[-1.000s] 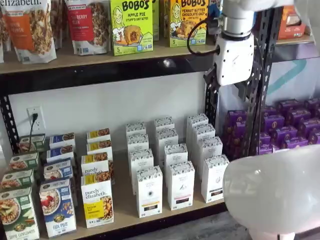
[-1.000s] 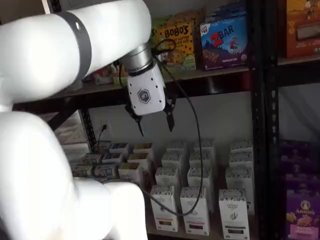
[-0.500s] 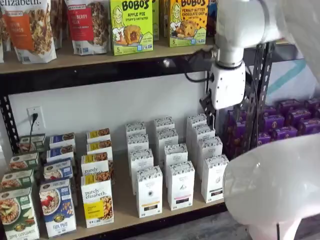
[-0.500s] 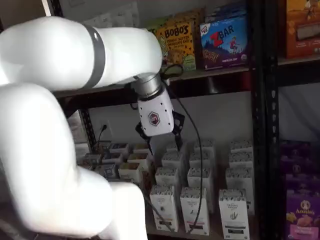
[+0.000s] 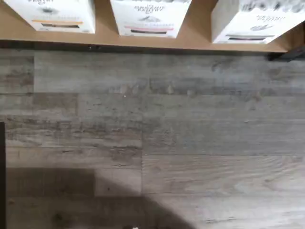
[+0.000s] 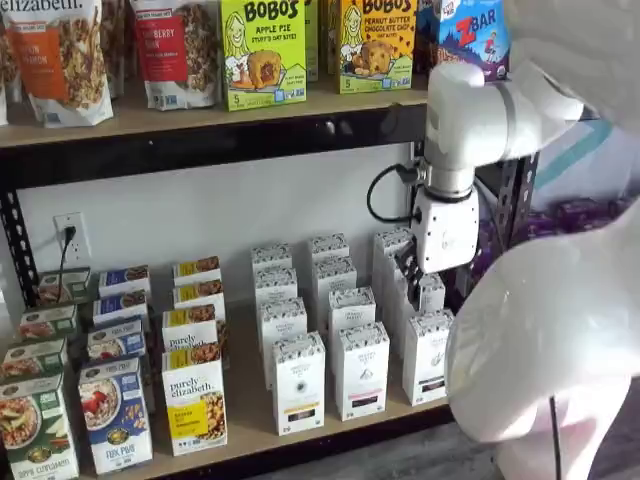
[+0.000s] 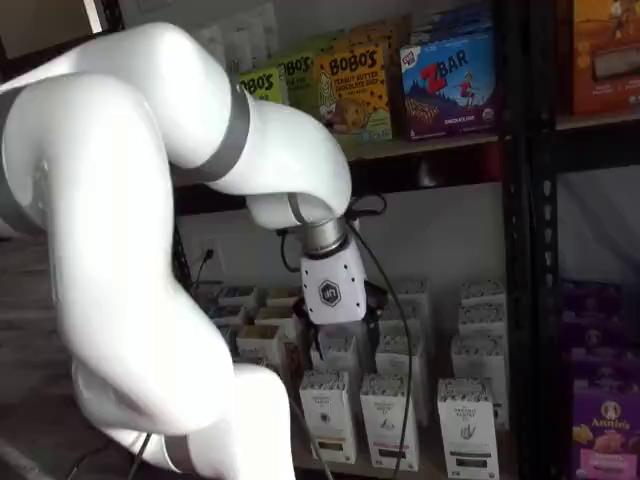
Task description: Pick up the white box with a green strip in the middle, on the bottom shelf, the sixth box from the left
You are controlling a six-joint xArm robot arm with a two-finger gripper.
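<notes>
Gripper (image 6: 413, 283) lower than before, nearer white box (image 6: 429, 355).

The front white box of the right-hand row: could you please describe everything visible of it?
The white box is a tall, narrow, cardboard-looking carton with a speckled black-and-white top, a small emblem mid-front and a dark band low down. It stands upright at the front edge of the bottom shelf, with like boxes behind it.

Twelve tall white boxes (image 6: 361, 368), four purely elizabeth boxes (image 6: 195, 411), several Bobo's boxes (image 6: 263, 50)
</notes>
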